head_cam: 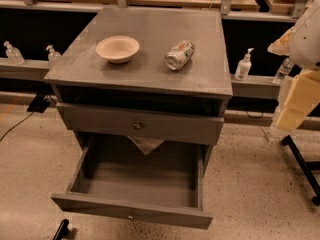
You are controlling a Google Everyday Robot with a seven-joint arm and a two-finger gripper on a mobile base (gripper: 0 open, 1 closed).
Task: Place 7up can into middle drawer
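Observation:
The 7up can (179,55) lies on its side on the grey cabinet top (150,24), right of centre, with a shiny metal end facing me. The middle drawer (137,179) is pulled wide open below, and its grey floor is bare. Its front panel has a tiny knob (131,216). My gripper (291,115) hangs at the right edge of the view, beside the cabinet and well to the right of the can, above the level of the cabinet top. It holds nothing that I can see.
A beige bowl (117,48) sits left of the can. The drawer front with the brassy knob (136,125) is above the open drawer, with a pale sheet (145,144) hanging under it. Pump bottles (243,64) stand on a ledge behind. A black stand leg (302,164) is at the right.

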